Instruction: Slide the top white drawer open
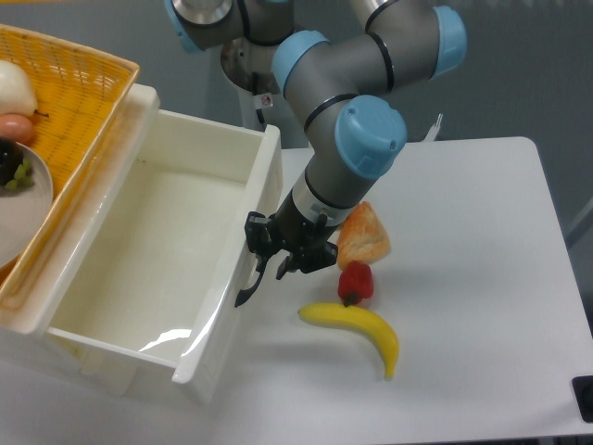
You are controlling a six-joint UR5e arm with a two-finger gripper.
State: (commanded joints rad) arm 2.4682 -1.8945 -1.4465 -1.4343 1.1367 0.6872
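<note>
The top white drawer (139,250) is pulled far out of the white cabinet (139,111) and its inside is bare. Its front panel (243,260) faces right, and the black curved handle (246,289) sticks out from it toward the table. My gripper (268,258) sits right against this front panel, its dark fingers (257,232) opening at the upper end of the handle. The handle's lower tip shows free below the fingers.
A yellow wicker basket (79,93) with food and a white plate rests on the cabinet top at the left. Just right of the gripper lie a bread piece (363,236), a red pepper (356,281), a banana (357,329) and a partly hidden yellow fruit on the white table (463,278).
</note>
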